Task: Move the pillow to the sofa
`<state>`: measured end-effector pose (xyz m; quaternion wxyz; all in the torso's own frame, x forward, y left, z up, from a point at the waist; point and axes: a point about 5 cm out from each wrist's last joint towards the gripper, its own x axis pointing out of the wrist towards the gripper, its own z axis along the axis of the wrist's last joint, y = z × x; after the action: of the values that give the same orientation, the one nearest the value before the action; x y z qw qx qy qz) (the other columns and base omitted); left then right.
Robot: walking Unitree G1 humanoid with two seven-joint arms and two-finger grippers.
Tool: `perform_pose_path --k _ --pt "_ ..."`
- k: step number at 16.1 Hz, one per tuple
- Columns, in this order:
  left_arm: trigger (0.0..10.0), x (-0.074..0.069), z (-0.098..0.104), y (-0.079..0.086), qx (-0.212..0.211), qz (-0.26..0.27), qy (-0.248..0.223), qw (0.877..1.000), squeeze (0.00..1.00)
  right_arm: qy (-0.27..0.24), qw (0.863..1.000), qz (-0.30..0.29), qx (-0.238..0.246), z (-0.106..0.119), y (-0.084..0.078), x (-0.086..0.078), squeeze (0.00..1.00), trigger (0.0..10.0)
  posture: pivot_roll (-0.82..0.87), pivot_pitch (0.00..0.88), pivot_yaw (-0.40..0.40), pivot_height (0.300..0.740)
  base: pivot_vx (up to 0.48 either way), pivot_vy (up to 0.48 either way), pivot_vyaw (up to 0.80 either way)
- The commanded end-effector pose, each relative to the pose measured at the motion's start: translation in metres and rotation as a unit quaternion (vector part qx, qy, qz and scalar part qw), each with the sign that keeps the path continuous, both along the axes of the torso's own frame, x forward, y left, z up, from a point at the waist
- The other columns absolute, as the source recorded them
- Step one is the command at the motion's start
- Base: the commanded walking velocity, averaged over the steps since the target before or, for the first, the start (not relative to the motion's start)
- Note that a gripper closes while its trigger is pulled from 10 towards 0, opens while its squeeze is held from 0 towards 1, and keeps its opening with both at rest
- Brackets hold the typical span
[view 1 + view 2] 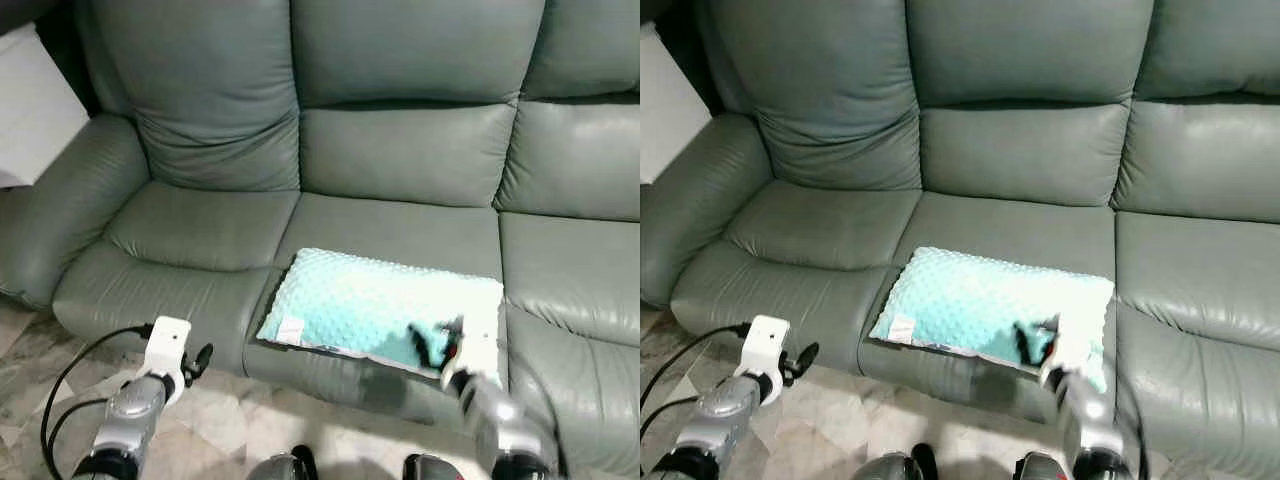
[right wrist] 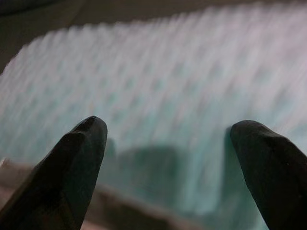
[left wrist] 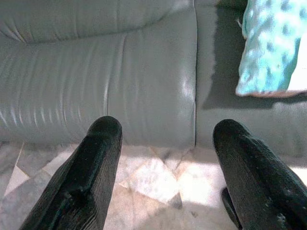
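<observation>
The right gripper [image 1: 437, 345] hangs just over the near right edge of the pillow [image 1: 370, 300], its fingers [image 2: 72, 167] spread wide with nothing between them. The left gripper [image 1: 200, 360] is low over the pale floor [image 1: 230, 410] in front of the sofa [image 1: 400, 150], fingers [image 3: 81, 177] also wide apart and empty. The turquoise dotted pillow lies flat on the sofa's middle seat, near its front edge.

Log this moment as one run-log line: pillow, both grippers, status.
pillow: lying on sofa middle seat, front edge | right gripper: open, close over pillow's near edge | left gripper: open, low before sofa's left seat | status: pillow on sofa
</observation>
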<state>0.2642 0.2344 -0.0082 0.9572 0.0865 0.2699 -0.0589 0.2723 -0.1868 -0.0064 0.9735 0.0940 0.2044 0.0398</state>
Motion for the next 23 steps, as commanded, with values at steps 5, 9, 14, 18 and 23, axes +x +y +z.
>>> perform_pose_path --k 5,9,14,18,23 --pt "10.0 -0.01 -0.006 0.007 0.002 0.006 0.017 1.0 0.0 0.066 0.99 0.111 0.054 -0.009 0.025 -0.035 0.0 10.0 -0.06 0.255 0.176 0.74 0.0 0.0 0.0" --pt "10.0 -0.01 -0.007 -0.003 -0.005 -0.009 0.019 1.0 0.0 0.146 0.981 0.127 0.037 -0.041 0.017 -0.049 0.0 10.0 -0.01 0.299 0.189 0.74 0.0 0.0 0.0" --pt "10.0 -0.006 0.0 0.003 -0.001 -0.01 0.004 1.0 0.0 0.098 0.987 0.126 0.0 -0.029 0.011 -0.025 0.0 10.0 0.04 0.352 0.196 0.74 0.0 0.0 0.0" --pt "10.0 -0.01 0.001 0.008 0.004 -0.01 0.002 1.0 0.0 0.074 0.983 0.141 -0.093 -0.016 0.006 -0.006 0.0 10.0 0.06 0.377 0.199 0.74 0.0 0.0 0.0" --pt "10.0 -0.012 0.002 0.012 0.012 -0.004 0.002 1.0 0.0 0.054 0.984 0.118 -0.121 -0.006 -0.003 0.005 0.0 10.0 0.06 0.376 0.201 0.74 0.0 0.0 0.0"
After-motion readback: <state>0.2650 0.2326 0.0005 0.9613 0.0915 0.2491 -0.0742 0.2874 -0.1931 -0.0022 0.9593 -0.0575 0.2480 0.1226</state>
